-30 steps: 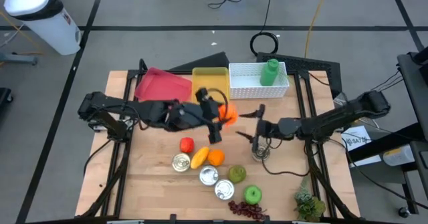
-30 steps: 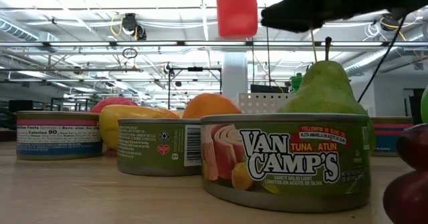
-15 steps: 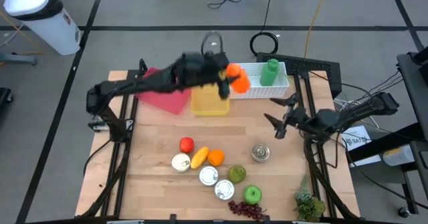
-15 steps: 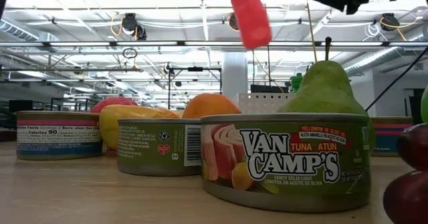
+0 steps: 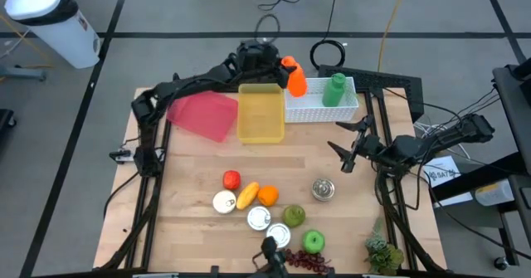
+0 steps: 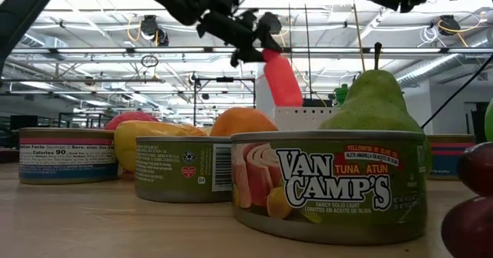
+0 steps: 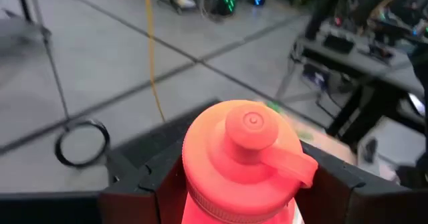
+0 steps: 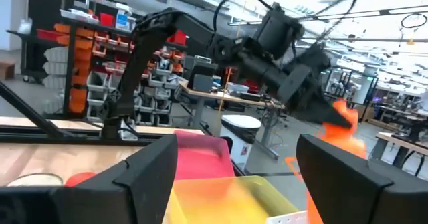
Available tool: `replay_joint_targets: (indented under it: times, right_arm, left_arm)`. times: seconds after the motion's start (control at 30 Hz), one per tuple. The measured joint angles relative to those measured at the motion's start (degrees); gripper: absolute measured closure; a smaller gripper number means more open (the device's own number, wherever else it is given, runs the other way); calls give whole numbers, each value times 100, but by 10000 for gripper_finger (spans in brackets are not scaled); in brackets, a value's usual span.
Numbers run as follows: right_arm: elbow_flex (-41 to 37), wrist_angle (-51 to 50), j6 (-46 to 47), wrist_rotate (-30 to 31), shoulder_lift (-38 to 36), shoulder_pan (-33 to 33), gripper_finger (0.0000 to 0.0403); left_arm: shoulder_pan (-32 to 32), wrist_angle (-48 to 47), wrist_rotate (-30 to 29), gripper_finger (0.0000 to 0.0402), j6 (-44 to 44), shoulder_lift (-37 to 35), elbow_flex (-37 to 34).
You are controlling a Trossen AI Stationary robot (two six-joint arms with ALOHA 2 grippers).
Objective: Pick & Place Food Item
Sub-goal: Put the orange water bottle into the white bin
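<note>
- Spanning most of the high view, wooden table [image 5: 207,158] carries 3 bins along its far edge, food items near its front.
- Left arm [image 5: 195,85] reaches over the far edge; right arm [image 5: 436,141] is held raised on the right side.
- Red bin [image 5: 203,114] sits tilted at far left, just beside yellow bin [image 5: 260,112]; white basket [image 5: 319,108] stands at the yellow bin's other side, with a green bottle [image 5: 335,88] upright inside.
- Left hand [image 5: 267,65] is clamped on an orange bottle [image 5: 293,75], held in the air at the white basket's far-left corner. Left wrist view: both fingers [image 7: 137,190] press the bottle's sides, cap up. Low view: bottle hangs tilted above the basket.
- Right hand [image 5: 347,145] hovers over bare table near the basket's front-right corner, jaws spread apart, holding nothing.
- 1 can [image 5: 323,190] stands alone on the table, near the right hand.
- Front cluster: tomato [image 5: 231,179], lemon [image 5: 248,196] and orange [image 5: 267,195] touching in a row; 3 more cans [image 5: 259,218] beside them; pear [image 5: 294,215], green apple [image 5: 313,242], grapes [image 5: 307,261] toward the front edge.
- Small green plant [image 5: 382,253] sits at the front-right corner.
</note>
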Motion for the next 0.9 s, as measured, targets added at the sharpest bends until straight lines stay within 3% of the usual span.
replay_joint_targets:
  times: [0.37, 0.57, 0.9]
  right_arm:
    - [0, -85, 5, 1, 74, -167, 117]
    - [0, -85, 0, 1, 219, -296, 117]
    - [0, -85, 94, -8, 357, -435, 117]
  left_arm:
    - [-240, -467, 70, 180, 265, 747, 465]
    - [-509, -867, -715, 171, 725, 728, 471]
    - [-737, -1026, -1225, 171, 807, 727, 465]
